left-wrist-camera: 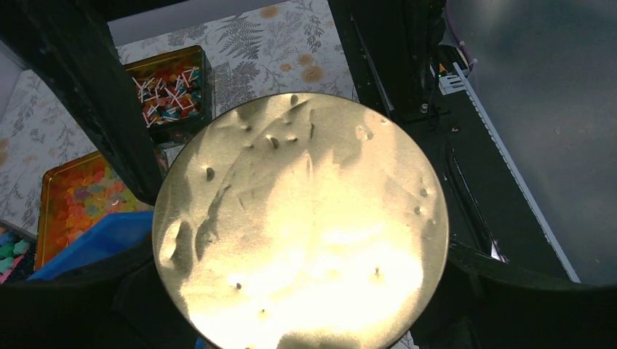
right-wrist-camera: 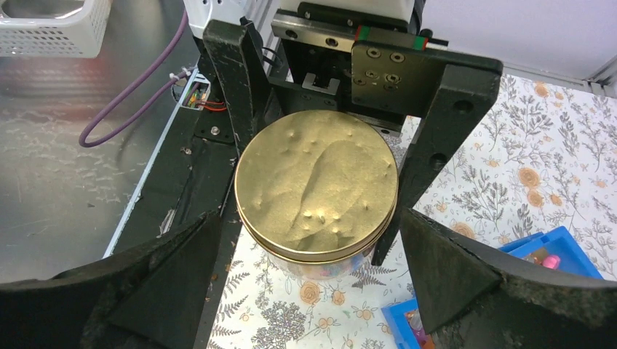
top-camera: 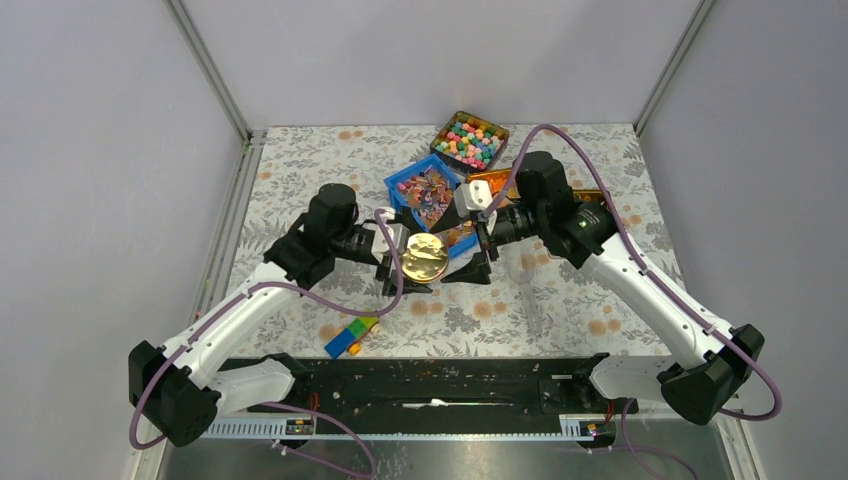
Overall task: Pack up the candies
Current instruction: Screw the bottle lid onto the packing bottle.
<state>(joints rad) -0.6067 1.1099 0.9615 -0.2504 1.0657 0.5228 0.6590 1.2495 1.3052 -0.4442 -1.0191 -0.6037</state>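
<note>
A clear jar with a dented gold lid (top-camera: 425, 258) is held up well above the flowered table; coloured sweets show through its wall (right-wrist-camera: 342, 267). My left gripper (top-camera: 412, 262) is shut on the jar, one finger (right-wrist-camera: 244, 94) on each side of it. In the left wrist view the lid (left-wrist-camera: 302, 225) fills the middle of the frame. My right gripper (top-camera: 476, 256) hangs open just right of the jar, touching nothing, and its wrist view looks down on the jar from between wide jaws. Candies (top-camera: 432, 192) lie in a blue bin (top-camera: 402, 184) behind the jar.
A dark tin of pastel balls (top-camera: 470, 140) stands at the back. An orange tin (top-camera: 495, 180) lies partly under the right arm, and another dark tin of red-and-white wrapped sweets (left-wrist-camera: 169, 91) shows beyond it. Coloured blocks (top-camera: 350, 336) lie near the front edge.
</note>
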